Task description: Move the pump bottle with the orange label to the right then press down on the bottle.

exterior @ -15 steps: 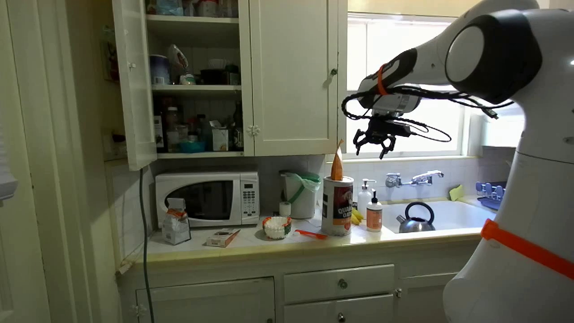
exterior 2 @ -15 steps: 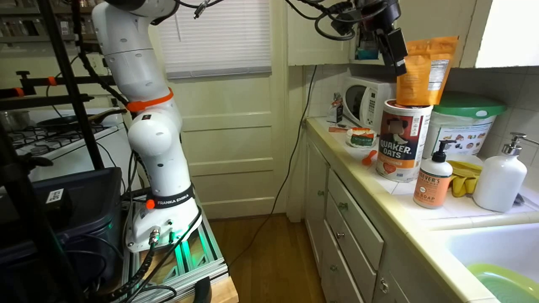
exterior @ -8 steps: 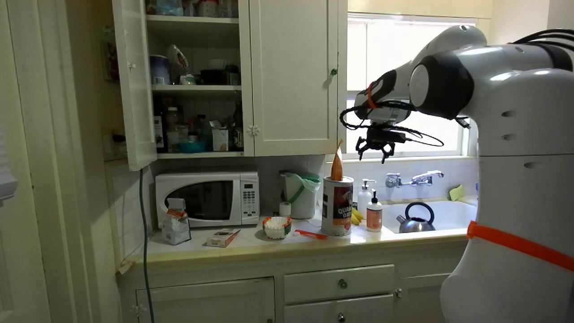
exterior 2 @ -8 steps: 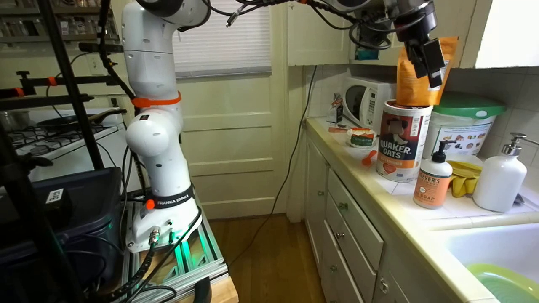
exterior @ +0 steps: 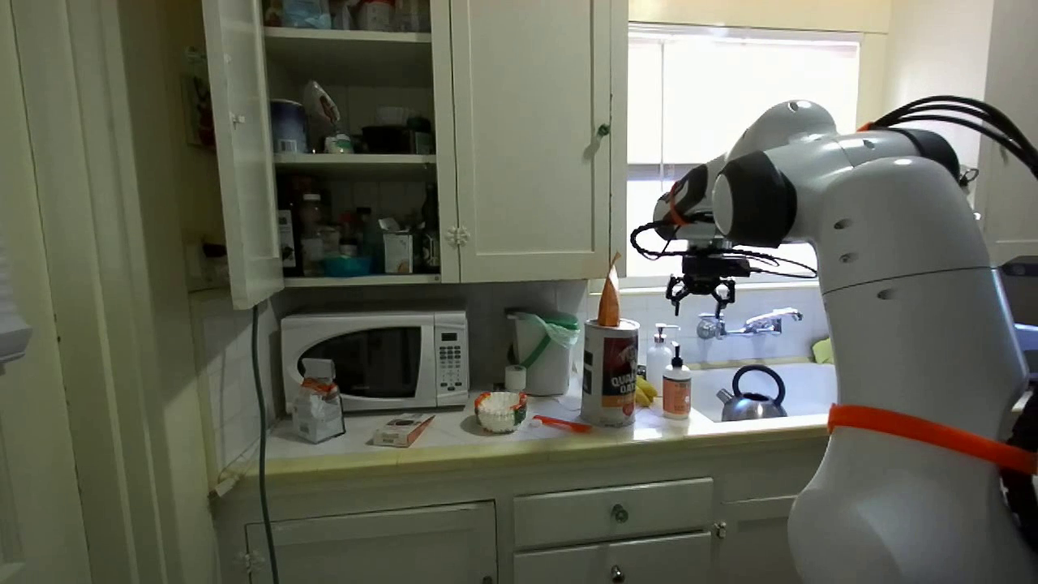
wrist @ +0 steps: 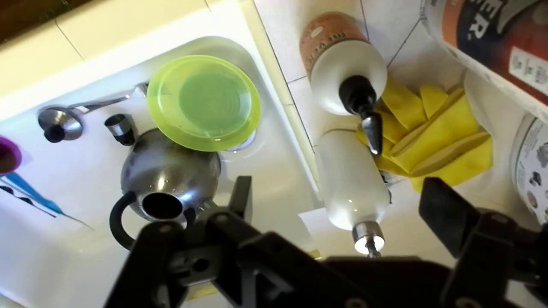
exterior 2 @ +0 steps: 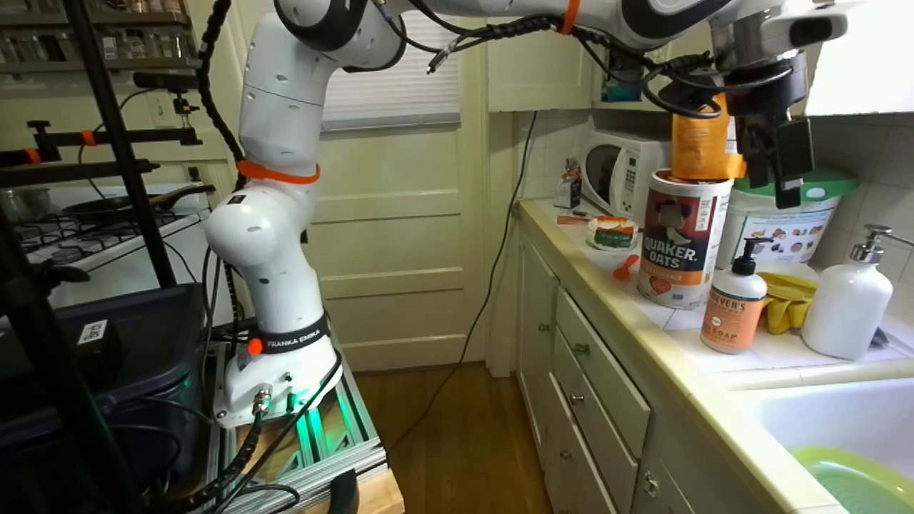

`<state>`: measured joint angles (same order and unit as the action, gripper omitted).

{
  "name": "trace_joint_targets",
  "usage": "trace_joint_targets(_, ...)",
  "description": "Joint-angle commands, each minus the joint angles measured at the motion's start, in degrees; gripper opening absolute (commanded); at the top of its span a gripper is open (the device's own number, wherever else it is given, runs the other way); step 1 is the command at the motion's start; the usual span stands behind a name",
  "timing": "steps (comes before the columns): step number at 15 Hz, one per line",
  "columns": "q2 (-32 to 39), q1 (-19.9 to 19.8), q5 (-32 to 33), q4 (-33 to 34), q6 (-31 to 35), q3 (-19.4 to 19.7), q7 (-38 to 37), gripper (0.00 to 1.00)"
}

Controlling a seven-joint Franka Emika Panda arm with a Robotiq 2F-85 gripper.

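Note:
The pump bottle with the orange label (exterior: 676,397) stands upright on the counter between the oats canister and the sink. In another exterior view its orange label and black pump (exterior 2: 734,310) are in full sight. My gripper (exterior: 697,313) is open and empty, in the air above the bottles; an exterior view also shows it (exterior 2: 775,193) higher than the black pump and apart from it. In the wrist view the orange-label bottle (wrist: 329,42) lies ahead of the open fingers (wrist: 338,192). A plain white pump bottle (wrist: 355,179) appears between the fingers, below them.
The oats canister (exterior 2: 682,243) with an orange pouch (exterior 2: 703,139) on top stands beside the bottle. Yellow gloves (exterior 2: 789,307) lie behind it. The sink (exterior 2: 821,407) borders the counter and holds a kettle (wrist: 171,171) and a green bowl (wrist: 205,102).
My gripper has moved down and out over the counter, past the orange pouch toward the bottles. It stays open. The bottles have not moved.

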<state>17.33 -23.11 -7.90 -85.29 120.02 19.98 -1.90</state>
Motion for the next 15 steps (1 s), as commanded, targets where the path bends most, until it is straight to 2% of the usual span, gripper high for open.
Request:
trace_joint_targets(1, 0.85, -1.04, 0.38, 1.28, -0.93, -0.74, -0.06, 1.0)
trace_joint_targets(12, 5.14, -1.31, 1.82, 2.76, -3.01, -3.08, 6.29, 1.0)
trace_joint_targets(15, 5.77, -1.43, 1.77, 2.78, -2.8, -3.58, 8.37, 0.75)
